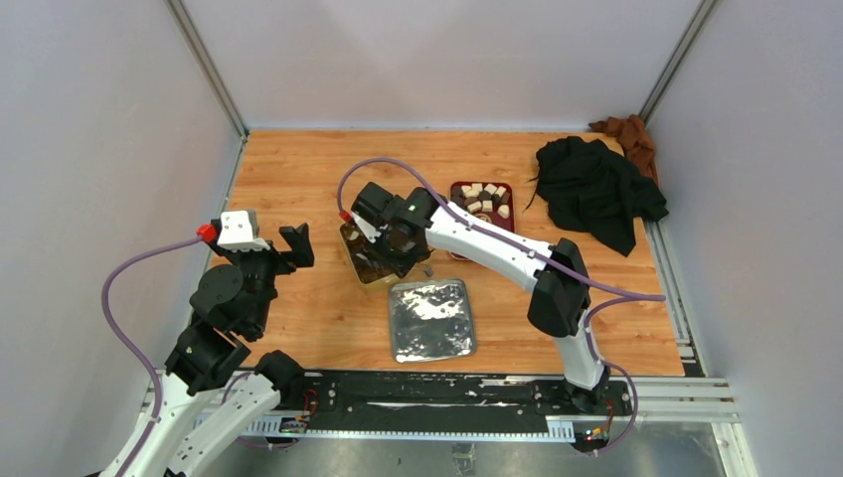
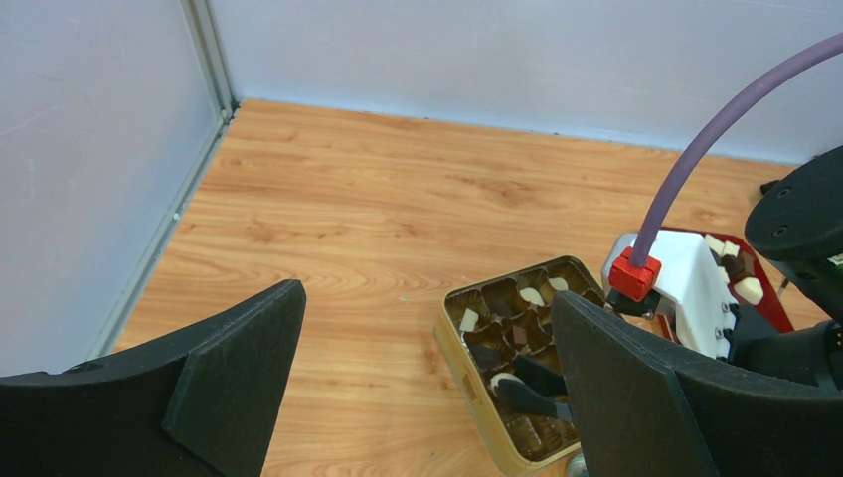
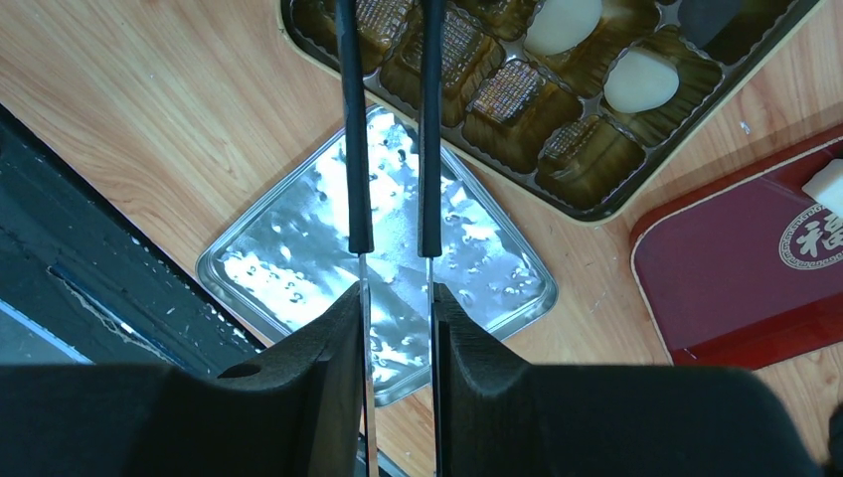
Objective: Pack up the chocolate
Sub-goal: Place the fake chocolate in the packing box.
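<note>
From above, the right arm reaches over the gold tin (image 1: pixel 364 268) mid-table; most chocolate (image 1: pixel 485 199) sits in the red tray (image 1: pixel 507 225) behind it. The left gripper (image 1: pixel 278 248) hangs wide and empty near the left edge; its camera shows few cells filled. The right gripper (image 3: pixel 398 298) pinches tongs (image 3: pixel 356 149) narrowly: I'd lower the tips squarely into a free cell.

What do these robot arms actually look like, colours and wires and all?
The left arm and right arm have white shells and chunky black joints. A purple cable loops along each, ending in a red plug. The left pincer and right pincer have flat matte-black fingers.
</note>
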`<action>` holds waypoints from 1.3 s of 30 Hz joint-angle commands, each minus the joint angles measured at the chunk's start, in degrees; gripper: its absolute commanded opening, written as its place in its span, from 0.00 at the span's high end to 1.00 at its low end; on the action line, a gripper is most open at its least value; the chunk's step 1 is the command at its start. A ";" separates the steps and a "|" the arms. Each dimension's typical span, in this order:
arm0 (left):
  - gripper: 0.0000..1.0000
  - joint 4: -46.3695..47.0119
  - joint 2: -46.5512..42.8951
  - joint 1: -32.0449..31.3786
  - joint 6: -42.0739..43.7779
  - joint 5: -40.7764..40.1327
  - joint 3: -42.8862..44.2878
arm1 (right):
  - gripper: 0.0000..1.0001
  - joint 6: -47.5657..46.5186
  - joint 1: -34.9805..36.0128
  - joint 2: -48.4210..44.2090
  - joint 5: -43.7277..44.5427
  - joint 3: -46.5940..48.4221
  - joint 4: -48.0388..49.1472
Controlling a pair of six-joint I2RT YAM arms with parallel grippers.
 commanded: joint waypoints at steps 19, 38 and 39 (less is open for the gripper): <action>0.00 1.04 -0.62 0.30 -0.04 -0.26 -0.79 | 0.62 -0.46 0.88 -1.01 3.84 1.41 -1.03; 0.00 1.11 -0.71 0.30 -0.04 -0.33 -0.78 | 0.68 0.34 -5.17 -11.84 10.89 -8.15 -1.83; 0.00 1.10 -0.71 0.31 -0.04 -0.19 -0.72 | 0.68 0.45 -5.72 -12.60 11.01 -9.00 -1.82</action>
